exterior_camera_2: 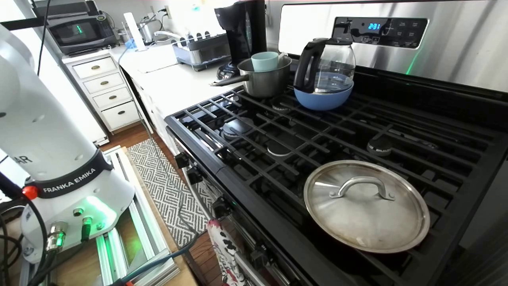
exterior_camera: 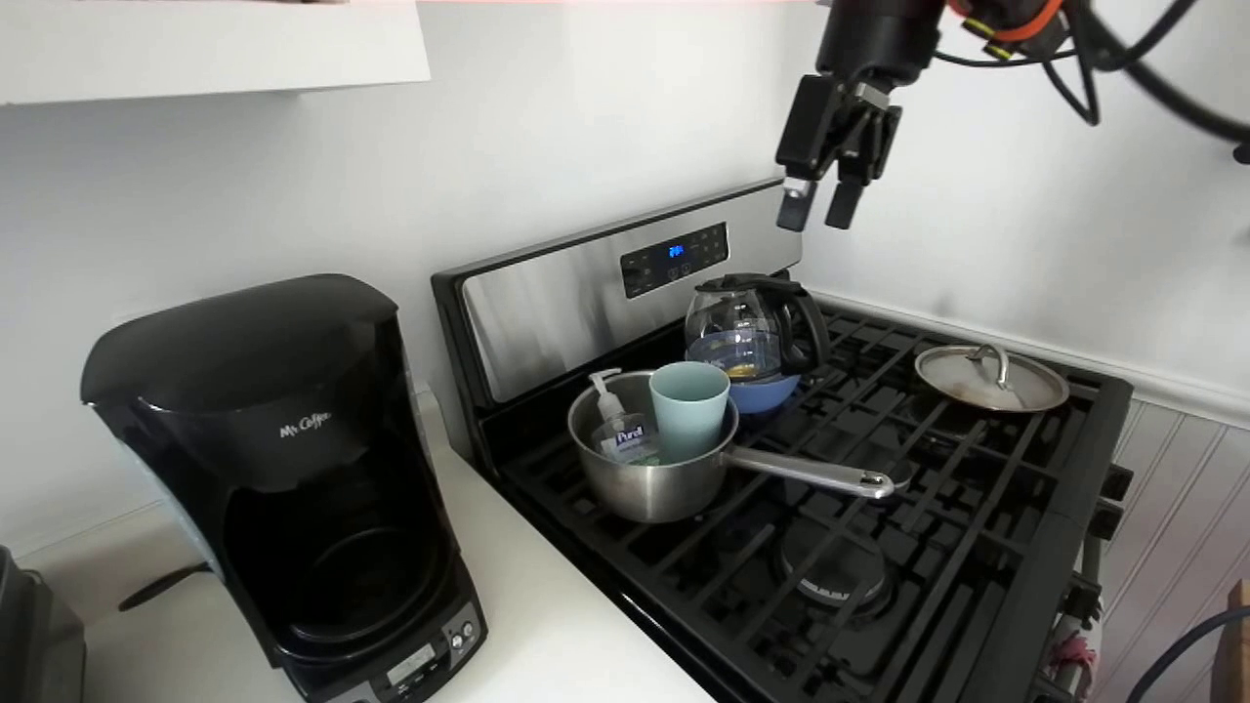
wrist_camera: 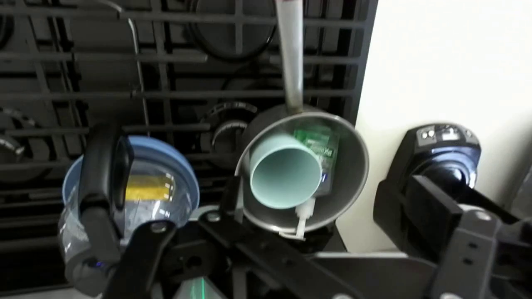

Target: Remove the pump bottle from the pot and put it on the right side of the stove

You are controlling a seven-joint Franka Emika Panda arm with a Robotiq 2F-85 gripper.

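The pump bottle (exterior_camera: 627,441), clear with a white pump top, leans inside the steel pot (exterior_camera: 656,496) beside a light blue cup. In the wrist view the bottle (wrist_camera: 326,164) is partly covered by the cup, and its pump top reaches the rim of the pot (wrist_camera: 358,182). In an exterior view the pot (exterior_camera_2: 269,84) hides most of the bottle. The pot stands on the back corner of the black stove (exterior_camera: 937,527), next to the counter. My gripper (exterior_camera: 818,213) is open and empty, high above the stove. Its fingers are wide apart in the wrist view.
The light blue cup (exterior_camera: 689,410) stands in the pot. A glass carafe (exterior_camera: 737,317) sits in a blue bowl (exterior_camera: 767,394) beside the pot. The pot's handle (exterior_camera: 811,469) reaches over the grates. A steel lid (exterior_camera_2: 365,214) lies at the stove's far end. A coffee maker (exterior_camera: 283,430) stands on the counter.
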